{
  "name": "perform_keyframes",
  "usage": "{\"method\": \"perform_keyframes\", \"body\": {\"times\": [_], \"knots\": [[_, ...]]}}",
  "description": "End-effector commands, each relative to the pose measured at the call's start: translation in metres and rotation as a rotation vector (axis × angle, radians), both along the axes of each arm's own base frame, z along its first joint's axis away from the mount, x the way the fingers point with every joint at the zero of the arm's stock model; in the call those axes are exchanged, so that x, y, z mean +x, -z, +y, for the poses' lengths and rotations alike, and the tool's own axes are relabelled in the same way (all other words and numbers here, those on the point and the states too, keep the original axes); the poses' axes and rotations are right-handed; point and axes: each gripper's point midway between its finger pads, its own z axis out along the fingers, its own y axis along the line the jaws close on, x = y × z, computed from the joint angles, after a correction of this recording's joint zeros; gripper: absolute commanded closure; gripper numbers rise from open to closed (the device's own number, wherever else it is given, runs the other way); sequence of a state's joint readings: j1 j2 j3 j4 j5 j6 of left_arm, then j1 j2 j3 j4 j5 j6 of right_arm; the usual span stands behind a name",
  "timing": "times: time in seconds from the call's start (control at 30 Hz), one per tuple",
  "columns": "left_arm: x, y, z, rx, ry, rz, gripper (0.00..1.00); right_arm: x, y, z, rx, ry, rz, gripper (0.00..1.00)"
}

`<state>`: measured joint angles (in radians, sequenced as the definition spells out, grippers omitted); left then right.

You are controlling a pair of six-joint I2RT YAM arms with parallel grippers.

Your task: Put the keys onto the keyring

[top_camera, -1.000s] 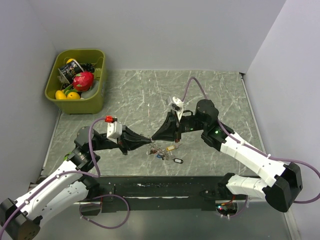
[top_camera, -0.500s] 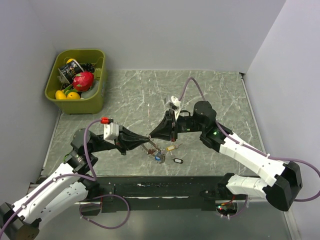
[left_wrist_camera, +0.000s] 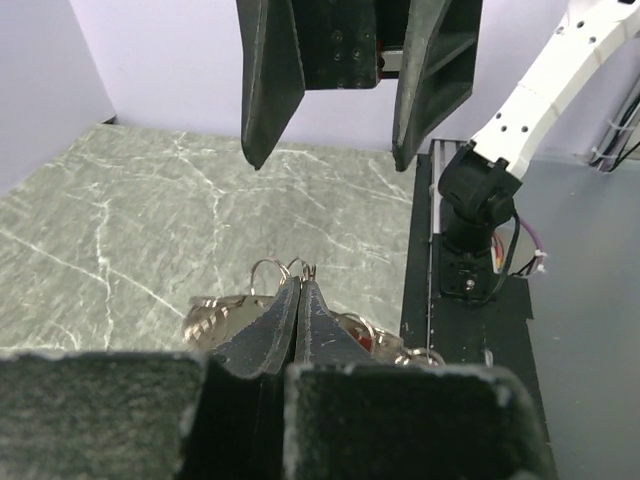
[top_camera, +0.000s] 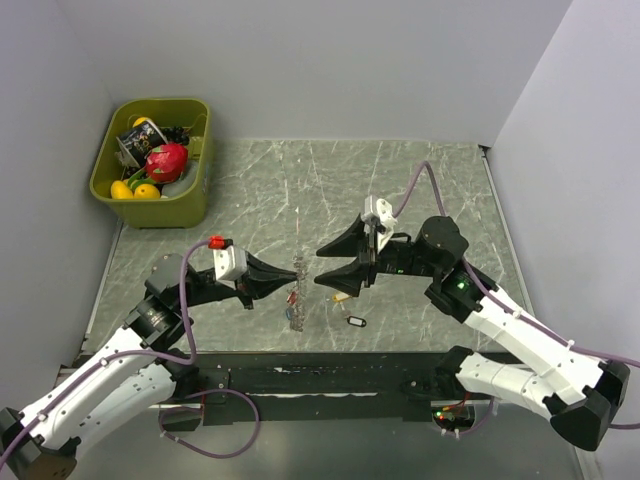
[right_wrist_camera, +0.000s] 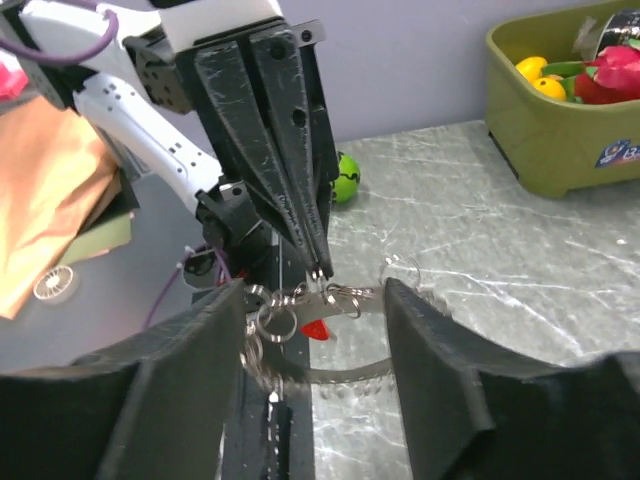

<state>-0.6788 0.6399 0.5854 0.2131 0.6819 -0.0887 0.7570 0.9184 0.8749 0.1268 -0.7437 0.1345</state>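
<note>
Now, left gripper (top_camera: pixel 292 272): pinched shut on the keyring (top_camera: pixel 294 300)
keyring: dangling from its tips, above the table (top_camera: pixel 420 190)
right gripper (top_camera: pixel 322 267): spread wide, holding nothing, just beside keyring
keys (top_camera: pixel 340 297): loose on table, under right gripper

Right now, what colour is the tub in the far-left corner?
Olive green tub, clearest in the top external view.

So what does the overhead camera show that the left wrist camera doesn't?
Only overhead: the green bin of toys, a small dark key lying loose, and the left arm itself. Only the left wrist: up close, the left jaws shut on the wire loops of the keyring. Both: the right jaws, open, facing the keyring, and the marble table.
</note>
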Motion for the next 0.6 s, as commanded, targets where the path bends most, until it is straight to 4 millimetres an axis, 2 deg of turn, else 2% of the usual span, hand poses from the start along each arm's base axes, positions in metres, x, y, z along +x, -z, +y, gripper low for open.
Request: {"method": "perform_keyframes", "body": {"times": [0.0,0.17,0.2,0.23,0.3,0.33,0.43,0.47,0.53,0.57], "knots": [[0.001,-0.033,0.006,-0.052,-0.047,-0.112,0.99,-0.004,0.006,-0.001,-0.033,-0.026,-0.041,0.32],[0.004,-0.034,0.005,-0.062,-0.062,-0.093,0.99,0.001,0.02,-0.003,-0.082,0.01,-0.011,0.31],[0.006,-0.034,0.006,-0.069,-0.072,-0.089,0.99,0.007,0.022,-0.005,-0.088,0.046,-0.011,0.32],[0.005,-0.034,0.006,-0.081,-0.073,-0.089,0.99,0.01,0.022,-0.007,-0.087,0.07,-0.011,0.35],[0.011,-0.03,0.007,-0.094,-0.105,-0.076,0.99,0.018,0.039,-0.012,-0.127,0.132,0.049,0.41],[0.012,-0.031,0.009,-0.105,-0.119,-0.073,0.99,0.03,0.045,-0.017,-0.141,0.213,0.073,0.51],[0.023,-0.026,0.013,-0.108,-0.184,-0.041,0.99,0.048,0.072,-0.029,-0.19,0.36,0.182,0.51],[0.026,-0.022,0.014,-0.103,-0.204,-0.027,0.99,0.049,0.086,-0.032,-0.208,0.388,0.229,0.51],[0.033,-0.019,0.019,-0.109,-0.254,-0.011,0.99,0.053,0.099,-0.039,-0.223,0.446,0.276,0.51],[0.035,-0.018,0.02,-0.116,-0.267,0.004,0.99,0.057,0.114,-0.044,-0.243,0.495,0.316,0.51]]}}
